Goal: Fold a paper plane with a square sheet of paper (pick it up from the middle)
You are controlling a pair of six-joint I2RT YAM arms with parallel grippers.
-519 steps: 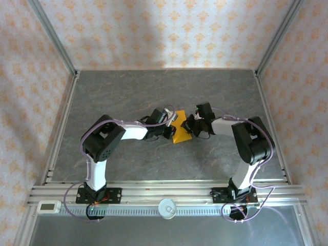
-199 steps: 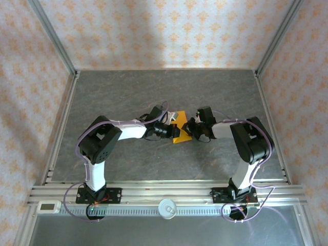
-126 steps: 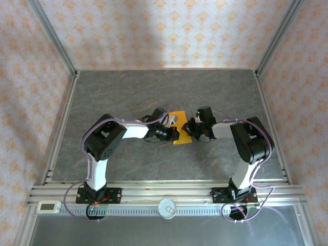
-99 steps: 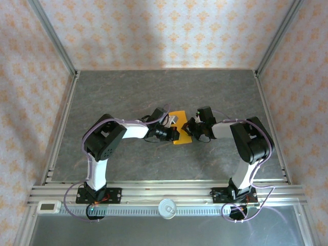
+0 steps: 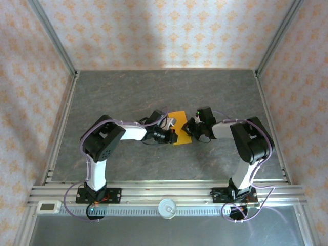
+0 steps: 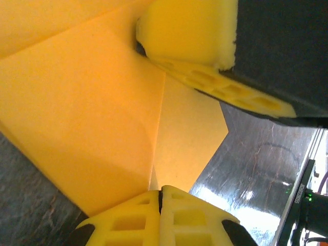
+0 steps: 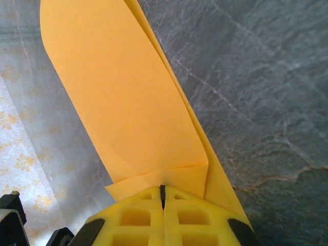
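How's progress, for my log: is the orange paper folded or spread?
Folded: the orange paper shows overlapping layers and crease lines in both wrist views.

A dark grey table top [image 5: 154, 92] with pale marble-like veins takes up the middle of the top view. Wallpapered walls [image 5: 164, 31] stand behind it and at both sides, cream-pink with a repeating orange floral pattern. A brighter patch of light falls on the back wall near its foot. Slanting aluminium posts [image 5: 51, 36] rise from the far corners, and metal strips run along the table's side edges. A grooved aluminium rail [image 5: 164, 190] crosses the near edge, with a small white box [image 5: 48, 206] at its left end and a round white disc [image 5: 167, 207] near its middle. In the left wrist view, glare shines off the stone-look surface.
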